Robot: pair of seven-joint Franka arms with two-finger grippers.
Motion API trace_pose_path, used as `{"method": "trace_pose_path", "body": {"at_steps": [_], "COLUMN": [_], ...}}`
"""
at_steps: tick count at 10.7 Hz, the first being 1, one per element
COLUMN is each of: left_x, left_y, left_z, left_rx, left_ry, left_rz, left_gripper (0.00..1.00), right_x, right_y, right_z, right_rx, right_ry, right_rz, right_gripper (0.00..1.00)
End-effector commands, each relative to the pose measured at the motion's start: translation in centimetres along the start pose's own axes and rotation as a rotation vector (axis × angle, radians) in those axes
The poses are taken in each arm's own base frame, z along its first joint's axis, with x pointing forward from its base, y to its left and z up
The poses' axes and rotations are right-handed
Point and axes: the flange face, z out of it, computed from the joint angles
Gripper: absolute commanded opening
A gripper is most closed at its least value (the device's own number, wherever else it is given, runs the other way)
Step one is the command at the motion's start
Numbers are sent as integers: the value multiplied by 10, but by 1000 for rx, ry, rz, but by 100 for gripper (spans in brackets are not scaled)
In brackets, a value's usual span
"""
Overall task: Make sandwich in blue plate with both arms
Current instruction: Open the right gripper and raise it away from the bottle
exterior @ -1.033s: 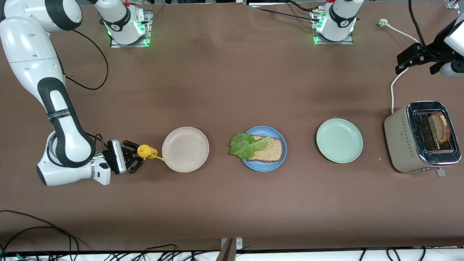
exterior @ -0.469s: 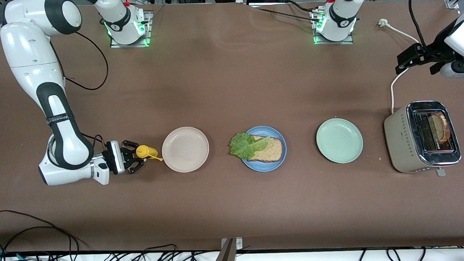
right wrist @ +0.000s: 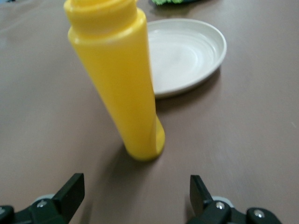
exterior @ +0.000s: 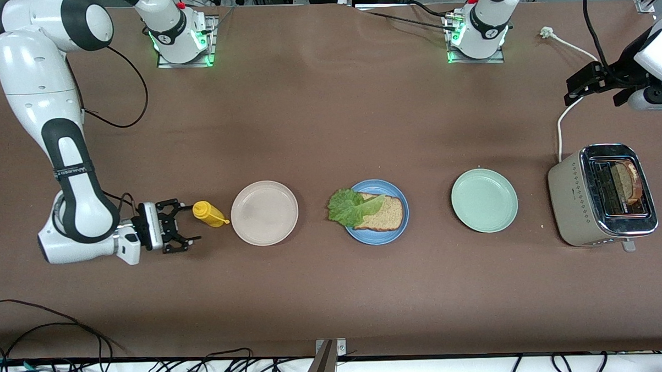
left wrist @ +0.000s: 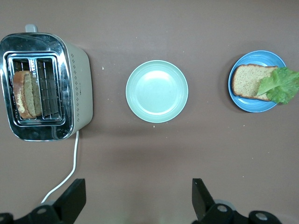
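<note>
The blue plate point(exterior: 378, 235) sits mid-table with one brown bread slice point(exterior: 384, 213) and a green lettuce leaf point(exterior: 351, 206) lying on it; they also show in the left wrist view point(left wrist: 250, 80). A second bread slice point(exterior: 624, 182) stands in the toaster point(exterior: 574, 199). My right gripper point(exterior: 185, 231) is open and empty, low at the right arm's end of the table, just clear of the yellow squeeze bottle point(exterior: 208, 213), which stands upright point(right wrist: 119, 84). My left gripper point(exterior: 578, 89) is open and empty, high over the table at the left arm's end, near the toaster.
A beige-white plate point(exterior: 264, 212) lies beside the bottle. A pale green plate point(exterior: 484, 200) lies between the blue plate and the toaster. The toaster's white cord point(exterior: 568, 109) runs toward the arm bases. Cables hang at the table's front edge.
My right gripper has let go of the yellow bottle and drawn back from it toward the right arm's end of the table. The bottle stays standing. The left arm has not moved.
</note>
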Motion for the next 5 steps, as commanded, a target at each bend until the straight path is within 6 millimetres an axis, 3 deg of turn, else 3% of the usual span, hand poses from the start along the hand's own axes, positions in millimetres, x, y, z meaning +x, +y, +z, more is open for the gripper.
{"method": "trace_pose_path", "body": {"at_steps": [1, 5], "left_x": [0, -1], "left_y": [-1, 0], "left_z": [-2, -3], "left_rx": [3, 4], "left_ry": [-1, 0], "left_rz": [-7, -6], "left_gripper": [100, 100], "right_x": [11, 81], "right_y": [-13, -46], "right_z": [-73, -145], "right_rx": [-61, -114], "right_ry": [-101, -281], "right_rz": [52, 308], "right_gripper": [100, 100]}}
